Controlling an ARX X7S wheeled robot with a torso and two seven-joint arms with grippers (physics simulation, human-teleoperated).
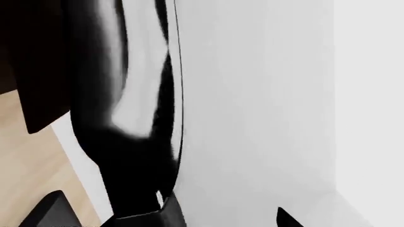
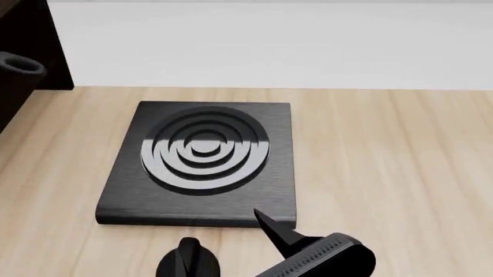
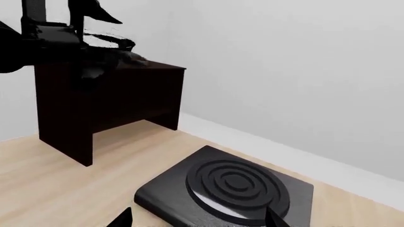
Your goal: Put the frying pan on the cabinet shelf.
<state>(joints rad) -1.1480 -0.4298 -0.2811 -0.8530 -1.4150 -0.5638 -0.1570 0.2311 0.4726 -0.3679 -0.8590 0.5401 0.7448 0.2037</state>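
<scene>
Frying pan (image 1: 136, 142): fills the left wrist view up close, glossy black with pale reflections and a thin pale rim line. From the right wrist view it is only a murky dark shape (image 3: 110, 45) at the top of the cabinet, well beyond the hob; I cannot tell whether it lies flat there.
Cabinet shelf (image 3: 161, 67): flat top of the very dark cabinet (image 3: 107, 104), which stands on the countertop well apart from the hob, against the wall.
Left gripper (image 1: 168, 215): wide. One fingertip shows on each side of the pan's narrow end, and pale background is visible between the right tip and the pan, but no gap shows between the left tip and the pan.
Right gripper (image 2: 223, 228): wide and holding nothing, hanging just above the hob's near edge; the same dark tips frame the hob in the right wrist view (image 3: 197, 220).
Hob (image 2: 204, 150): square, black, with concentric rings, lying flat on the countertop.
Countertop (image 2: 385, 173): light wood, running on all sides of the hob.
Wall (image 2: 269, 46): plain white, behind the hob.
</scene>
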